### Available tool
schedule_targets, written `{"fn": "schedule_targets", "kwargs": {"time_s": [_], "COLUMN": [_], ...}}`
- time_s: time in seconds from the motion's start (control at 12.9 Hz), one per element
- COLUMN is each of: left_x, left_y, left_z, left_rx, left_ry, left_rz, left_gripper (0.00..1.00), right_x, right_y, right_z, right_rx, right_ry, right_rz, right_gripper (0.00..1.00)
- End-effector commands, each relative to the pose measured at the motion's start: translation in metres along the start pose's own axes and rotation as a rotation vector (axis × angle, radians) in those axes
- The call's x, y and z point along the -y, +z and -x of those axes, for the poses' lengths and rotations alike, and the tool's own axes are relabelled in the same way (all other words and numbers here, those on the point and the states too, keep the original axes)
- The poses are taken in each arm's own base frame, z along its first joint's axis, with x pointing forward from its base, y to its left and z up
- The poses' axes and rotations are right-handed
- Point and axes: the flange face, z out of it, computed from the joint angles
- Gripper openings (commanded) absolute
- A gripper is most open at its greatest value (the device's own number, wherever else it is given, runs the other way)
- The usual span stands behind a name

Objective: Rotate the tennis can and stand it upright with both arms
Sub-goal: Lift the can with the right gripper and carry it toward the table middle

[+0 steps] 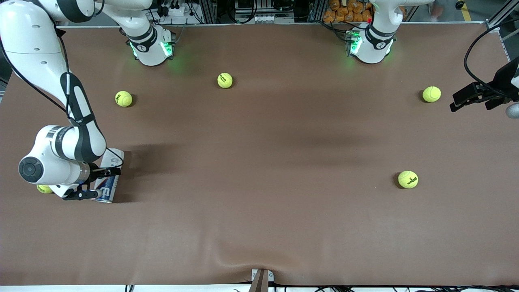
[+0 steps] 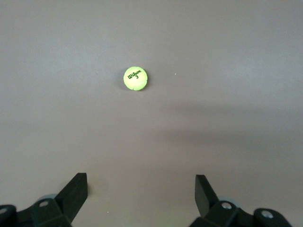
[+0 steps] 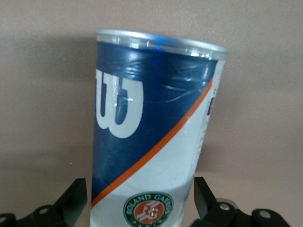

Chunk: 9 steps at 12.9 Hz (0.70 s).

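Meanwhile, right end effector (image 1: 96,183) straddles tennis can (image 1: 108,190), spread; left end effector (image 1: 472,101) spread, empty.

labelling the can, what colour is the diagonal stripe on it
Orange, on the tennis can; clearest in the right wrist view.

Robotics laboratory: two bench-mounted arms (image 1: 61,134) on a brown-covered counter (image 1: 259,211), aluminium framing and cabling along its edge.

tennis can (image 1: 108,183) — white tube, dark blue end band with white W, orange stripe, silvery rim | lying on its side on the table | between the right gripper's (image 1: 97,183) spread fingers — untouched
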Motion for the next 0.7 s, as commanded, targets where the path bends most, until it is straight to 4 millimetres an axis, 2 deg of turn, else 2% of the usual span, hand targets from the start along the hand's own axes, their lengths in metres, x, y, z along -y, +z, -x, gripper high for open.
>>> {"fn": "schedule_targets", "kwargs": {"time_s": [0.0,0.31,0.62], "left_x": [0.0000,0.0009,0.0009], "left_y": [-0.0026,-0.0026,-0.0018], "left_z": [0.0005,0.0005,0.0007], "left_rx": [0.006,0.006,0.009], "left_ry": [0.004,0.004,0.004], "left_rz": [0.018,0.018,0.017], "left_gripper": [1.00,1.00,1.00], "right_x": [-0.0015,0.0012,0.0075], "right_y": [0.0081,0.0175,0.0176], "right_z": [0.0010,0.0033,0.0014], "right_rx": [0.015,0.047,0.045], "right_ry": [-0.010,-0.014,-0.024], "right_rz": [-0.017,-0.021,-0.023], "right_gripper": [1.00,1.00,1.00]}}
